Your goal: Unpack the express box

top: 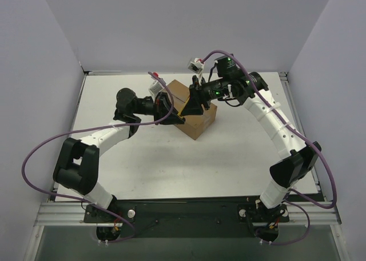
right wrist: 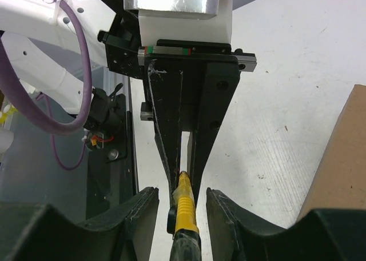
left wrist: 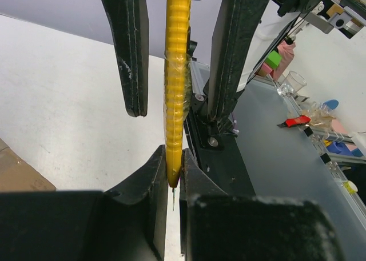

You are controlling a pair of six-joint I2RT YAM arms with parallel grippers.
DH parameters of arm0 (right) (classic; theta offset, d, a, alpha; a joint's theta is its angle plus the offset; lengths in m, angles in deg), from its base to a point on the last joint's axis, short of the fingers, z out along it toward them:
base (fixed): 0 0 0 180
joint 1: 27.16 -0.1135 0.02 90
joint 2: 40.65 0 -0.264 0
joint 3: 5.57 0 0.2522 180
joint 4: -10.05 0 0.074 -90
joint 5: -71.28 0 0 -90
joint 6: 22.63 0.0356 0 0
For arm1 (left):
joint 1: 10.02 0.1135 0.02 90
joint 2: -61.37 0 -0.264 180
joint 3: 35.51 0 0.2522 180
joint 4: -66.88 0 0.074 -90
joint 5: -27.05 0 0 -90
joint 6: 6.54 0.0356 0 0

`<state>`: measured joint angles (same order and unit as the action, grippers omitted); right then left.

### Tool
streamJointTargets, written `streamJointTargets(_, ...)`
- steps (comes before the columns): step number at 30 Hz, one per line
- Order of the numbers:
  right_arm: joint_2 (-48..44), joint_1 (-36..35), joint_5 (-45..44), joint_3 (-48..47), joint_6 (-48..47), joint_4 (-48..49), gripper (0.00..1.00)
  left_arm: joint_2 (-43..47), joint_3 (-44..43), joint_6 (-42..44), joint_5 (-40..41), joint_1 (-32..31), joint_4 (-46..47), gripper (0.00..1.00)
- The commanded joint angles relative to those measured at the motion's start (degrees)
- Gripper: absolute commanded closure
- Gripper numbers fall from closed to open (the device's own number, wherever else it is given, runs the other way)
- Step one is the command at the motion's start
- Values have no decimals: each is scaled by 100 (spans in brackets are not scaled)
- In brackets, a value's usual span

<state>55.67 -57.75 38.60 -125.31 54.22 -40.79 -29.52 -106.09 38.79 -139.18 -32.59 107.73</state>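
Observation:
The express box (top: 201, 120), a brown cardboard carton, stands at the table's far middle; its edge shows in the right wrist view (right wrist: 342, 158) and a corner in the left wrist view (left wrist: 16, 173). Both grippers meet in front of it, tip to tip. My left gripper (left wrist: 173, 158) is shut on the blade end of a yellow utility knife (left wrist: 177, 72), and a thin blade pokes out between its pads. My right gripper (right wrist: 182, 193) straddles the knife's (right wrist: 187, 214) other end, open, with a gap on each side. From above, the left gripper (top: 171, 112) and right gripper (top: 192, 104) hide all but a bit of the knife.
The white table (top: 143, 158) has grey walls on three sides. A black mounting rail (top: 183, 211) runs along the near edge. Purple cables (top: 34, 152) loop off both arms. Beyond the table edge is a bench with small clutter (left wrist: 309, 109).

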Motion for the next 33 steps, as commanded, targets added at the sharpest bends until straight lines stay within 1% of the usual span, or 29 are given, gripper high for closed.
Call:
streamJointTargets(1,28,-88,262,-187,-56,157,60,-95,-260,-42,-103,-81,243,100)
streamJointTargets(4,-7,-70,201,-178,-56,210,57,-148,-277,-42,-112,-81,234,100)
streamJointTargets(7,2,-61,192,-178,-92,228,58,-174,-295,-42,-120,-81,243,100)
streamJointTargets(10,19,-61,209,-178,-56,254,59,-192,-313,-42,-147,-72,234,100)
streamJointTargets(13,45,-70,271,-178,-13,271,63,-201,-330,-51,-147,-81,243,100)
streamJointTargets(16,81,-96,271,-160,5,272,76,-245,-391,-42,-147,-81,234,100)
streamJointTargets(17,89,-105,280,-143,5,272,84,-245,-400,-42,-156,-81,243,100)
streamJointTargets(19,98,-114,271,-125,23,263,91,-271,-418,-42,-165,-72,243,100)
streamJointTargets(20,107,-97,262,-99,31,263,96,-262,-418,-34,-156,-64,226,100)
streamJointTargets(21,98,-96,262,-99,23,245,98,-262,-418,-16,-138,-55,191,100)
streamJointTargets(25,89,-61,236,-99,-161,27,100,-306,-479,28,-129,42,76,100)
streamJointTargets(26,133,-53,227,-142,-223,-131,97,-341,-514,19,-147,51,76,100)
streamJointTargets(27,168,-52,175,-204,-371,-246,87,-368,-549,19,-199,59,67,100)
streamJointTargets(28,212,-52,148,-257,-434,-360,84,-385,-628,19,-217,68,59,100)
streamJointTargets(31,344,-44,130,-424,-680,-625,85,-491,-769,-16,-235,68,67,100)
streamJointTargets(33,388,-35,157,-511,-715,-704,93,-561,-822,-33,-235,68,76,100)
